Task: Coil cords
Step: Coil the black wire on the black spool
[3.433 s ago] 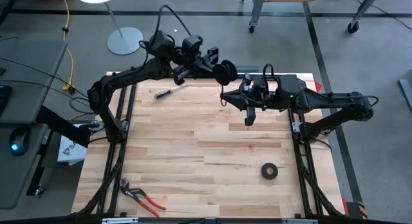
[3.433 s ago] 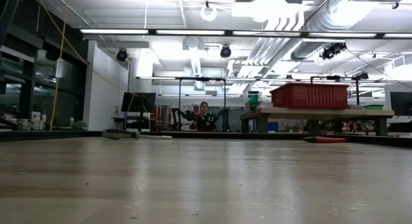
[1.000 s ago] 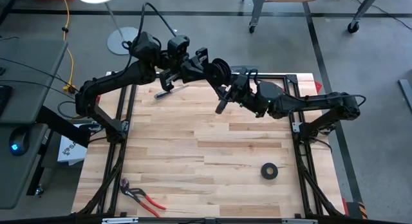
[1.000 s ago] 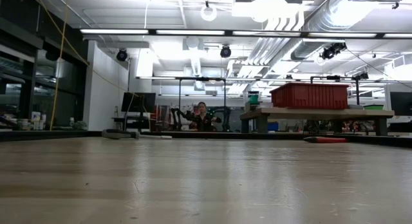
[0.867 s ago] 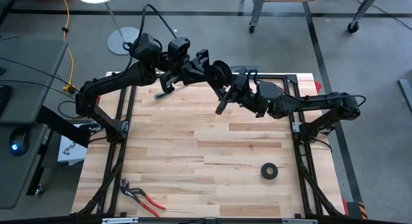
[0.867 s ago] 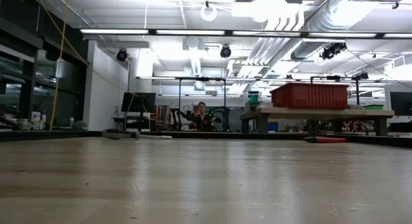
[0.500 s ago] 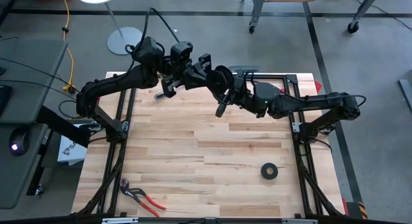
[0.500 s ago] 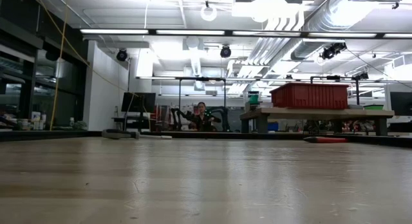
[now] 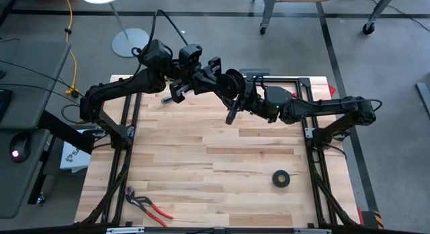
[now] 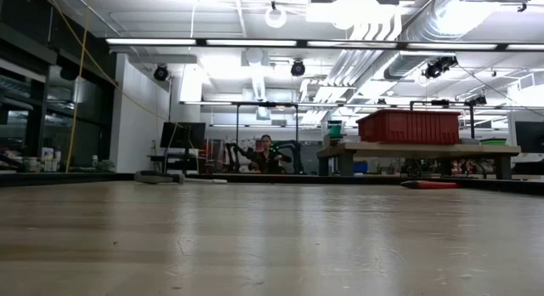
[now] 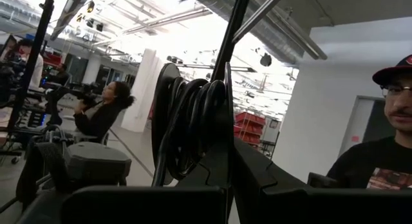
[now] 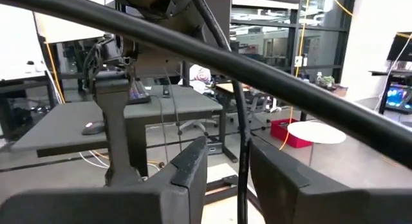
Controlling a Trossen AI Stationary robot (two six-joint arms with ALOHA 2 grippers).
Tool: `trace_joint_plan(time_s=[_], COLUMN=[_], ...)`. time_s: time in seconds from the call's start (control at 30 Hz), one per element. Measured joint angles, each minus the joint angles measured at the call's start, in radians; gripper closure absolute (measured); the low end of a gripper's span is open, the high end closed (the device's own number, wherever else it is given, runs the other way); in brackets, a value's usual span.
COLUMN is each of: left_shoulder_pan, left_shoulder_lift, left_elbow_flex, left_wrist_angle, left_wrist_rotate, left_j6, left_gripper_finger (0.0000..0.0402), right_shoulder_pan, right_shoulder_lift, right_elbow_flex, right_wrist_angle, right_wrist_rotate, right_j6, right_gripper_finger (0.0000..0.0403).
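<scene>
High view: at upper centre, the left end effector (image 9: pixel 225 81) clamps the coiled cords (image 9: pixel 233 82) aloft above the desk (image 9: pixel 201 160).

Right wrist view: the right end effector (image 12: pixel 226 161) is closing on a cord strand, probably to guide winding.

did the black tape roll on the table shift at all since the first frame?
No. In the high view the black tape roll sits on the same wooden plank of the table, same gap from the red-handled pliers.
</scene>
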Motion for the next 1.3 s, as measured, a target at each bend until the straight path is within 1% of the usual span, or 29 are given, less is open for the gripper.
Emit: trace_joint_plan(time_s=[0.1, 0.23, 0.27, 0.33, 0.47, 0.6, 0.67, 0.83, 1.0, 1.2, 1.3], left_shoulder_pan=[0.000, 0.001, 0.001, 0.001, 0.018, 0.078, 0.115, 0.204, 0.278, 0.324, 0.332], left_shoulder_lift=[0.000, 0.000, 0.000, 0.000, -0.004, -0.029, -0.046, -0.092, -0.157, -0.242, -0.284], left_elbow_flex=[0.000, 0.000, 0.000, 0.000, 0.000, 0.000, 0.000, 0.000, 0.000, 0.000, 0.000], left_wrist_angle=[-0.001, 0.000, 0.000, -0.002, -0.001, -0.011, -0.053, -0.249, -0.477, -0.800, -0.948], left_wrist_rotate=[-0.002, -0.002, -0.002, -0.002, -0.005, -0.008, -0.010, -0.011, 0.002, 0.000, -0.025], left_j6=[0.000, 0.000, 0.000, 0.000, 0.033, 0.071, 0.095, 0.197, 0.288, 0.413, 0.468], left_gripper_finger=[0.0401, 0.0401, 0.0401, 0.0401, 0.0401, 0.0401, 0.0402, 0.0401, 0.0401, 0.0401, 0.0401], right_shoulder_pan=[0.000, 0.000, -0.001, -0.002, 0.001, 0.025, 0.039, 0.080, 0.103, 0.114, 0.114], right_shoulder_lift=[0.000, 0.000, 0.000, 0.000, 0.000, 0.000, 0.000, 0.000, -0.001, -0.024, -0.040], right_elbow_flex=[0.000, 0.000, 0.000, 0.000, 0.000, 0.000, 0.000, 0.000, 0.000, 0.000, 0.000], right_wrist_angle=[0.000, -0.003, -0.007, -0.012, -0.011, -0.022, -0.027, -0.031, -0.062, -0.147, -0.181], right_wrist_rotate=[0.008, 0.061, 0.073, 0.098, 0.107, 0.100, 0.077, 0.070, 0.069, 0.059, 0.038], right_j6=[-0.018, -0.027, -0.033, -0.034, 0.018, 0.069, 0.102, 0.111, 0.160, 0.199, 0.217], right_gripper_finger=[0.0322, 0.0382, 0.0392, 0.0394, 0.0399, 0.0400, 0.0401, 0.0402, 0.0402, 0.0402, 0.0402])
